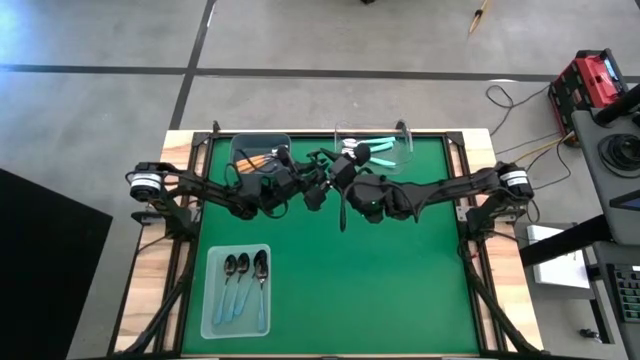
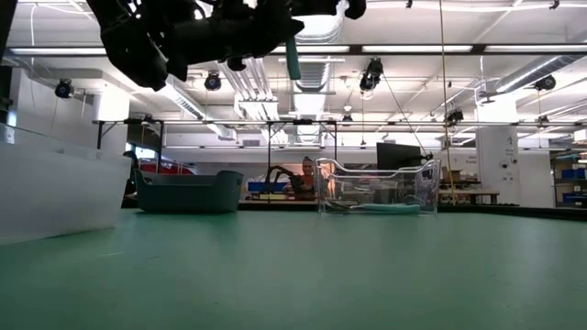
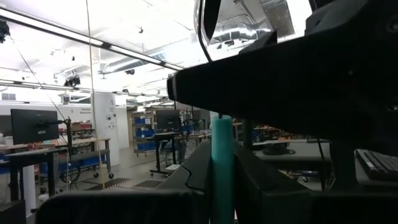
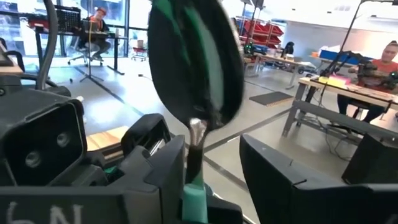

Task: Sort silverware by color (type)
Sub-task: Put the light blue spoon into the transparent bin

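Observation:
A spoon with a teal handle (image 3: 222, 165) and a silver bowl (image 4: 196, 62) stands upright in the air over the table's far middle. My left gripper (image 1: 312, 190) is shut on it. My right gripper (image 4: 211, 143) is open, one finger on either side of the spoon's thin neck (image 4: 195, 134). The neck runs close beside one finger (image 4: 163, 163); I cannot tell whether they touch. In the low view the handle's free end (image 2: 293, 60) sticks down below both grippers. My left gripper pinches the teal handle (image 3: 222, 186) between its two fingers, which come from the table's left, slanting a little upward, and lie across the handle. The spoon is lifted clear of the table, upright, bowl on top.
A grey-blue bin (image 1: 261, 148) with orange-handled spoons stands at the far left. A clear bin (image 1: 378, 147) with teal-handled spoons stands at the far middle. A pale tray (image 1: 237, 290) near the front left holds four dark-bowled spoons. The green mat (image 1: 380, 290) lies bare at the right.

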